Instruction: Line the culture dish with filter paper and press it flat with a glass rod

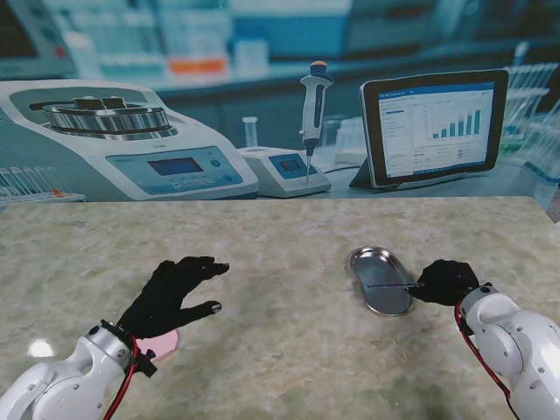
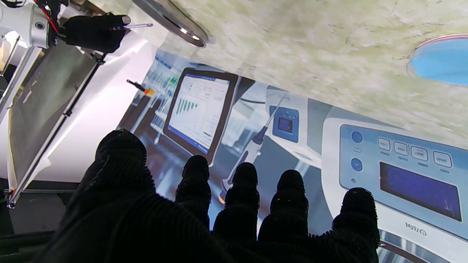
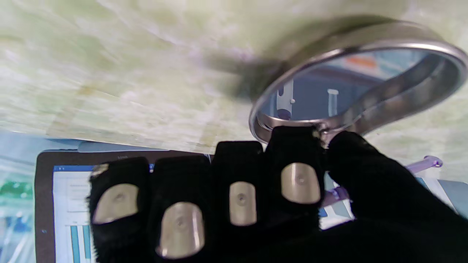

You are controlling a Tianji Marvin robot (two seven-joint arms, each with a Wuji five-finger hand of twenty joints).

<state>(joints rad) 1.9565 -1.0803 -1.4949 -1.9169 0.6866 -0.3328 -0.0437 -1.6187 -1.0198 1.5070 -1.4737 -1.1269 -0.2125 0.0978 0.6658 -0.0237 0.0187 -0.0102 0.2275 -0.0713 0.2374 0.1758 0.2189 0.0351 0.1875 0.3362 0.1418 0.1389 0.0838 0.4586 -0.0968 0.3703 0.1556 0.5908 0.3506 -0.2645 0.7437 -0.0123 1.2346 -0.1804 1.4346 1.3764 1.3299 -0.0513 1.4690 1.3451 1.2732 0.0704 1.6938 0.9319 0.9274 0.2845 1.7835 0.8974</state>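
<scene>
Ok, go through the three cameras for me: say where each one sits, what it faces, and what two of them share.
Stand view: above the shoulders, looking down at the table; shows both arms, the open left hand and the right hand holding the glass rod over the metal dish.
Left wrist view: along the spread fingers toward the backdrop; picture inverted.
Right wrist view: along the curled fingers toward the dish.
Shared: all three see the dish.

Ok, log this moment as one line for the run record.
right hand: shut on glass rod, tip over metal tray | left hand: open, fingers spread | filter paper: not clearly seen in dish
</scene>
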